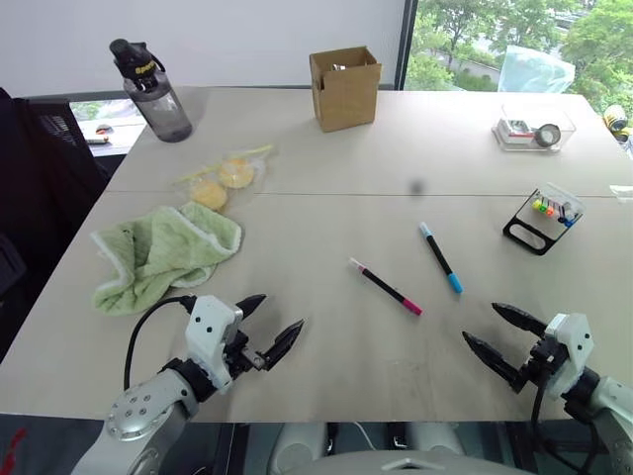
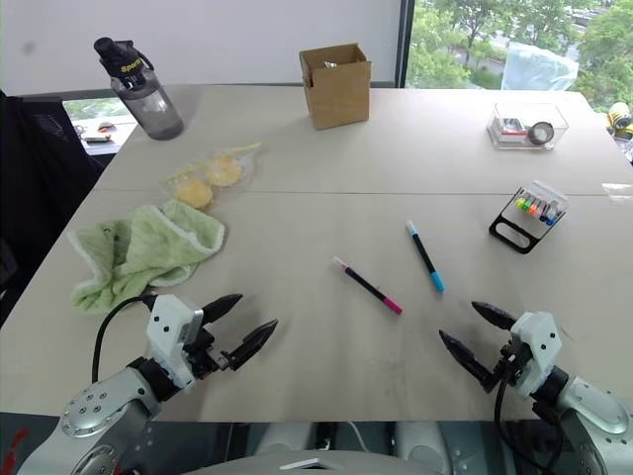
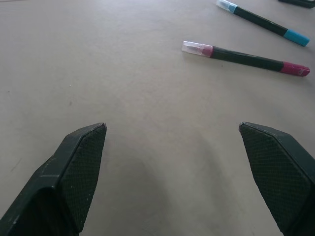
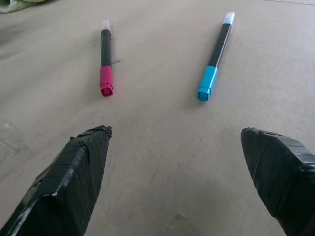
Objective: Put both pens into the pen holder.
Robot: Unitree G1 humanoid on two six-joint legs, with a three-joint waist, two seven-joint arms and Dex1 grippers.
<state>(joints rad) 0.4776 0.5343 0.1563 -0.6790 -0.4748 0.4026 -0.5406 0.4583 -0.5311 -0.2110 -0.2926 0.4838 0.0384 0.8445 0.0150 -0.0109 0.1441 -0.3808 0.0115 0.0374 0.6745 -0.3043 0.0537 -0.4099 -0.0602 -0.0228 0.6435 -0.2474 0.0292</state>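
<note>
- Right now the right gripper [image 1: 506, 341] hangs low over the table [image 1: 326, 213] with its fingers spread wide and nothing between them; the left gripper [image 1: 267, 325] is the same, fingers apart and empty.
- Ahead of the right gripper lie both pens, flat on the table and apart from each other: the blue pen [image 4: 215, 56] nearer its line, the pink pen [image 4: 105, 59] off toward the left gripper's side.
- From the left gripper, the pink pen is the nearer of the two, with the blue one beyond it.
- The holder [image 1: 543, 218] stands well beyond the right gripper, farther out on that arm's side, tilted, with coloured caps showing through its clear top.
- Handling, as I judge it: each pen looks light, stiff and smooth, round enough to roll or skid if nudged.
- Best hold is probably across the black barrel near mid-length, fingers straddling it squarely, so that it stays balanced and can be tipped end-first into the holder.
</note>
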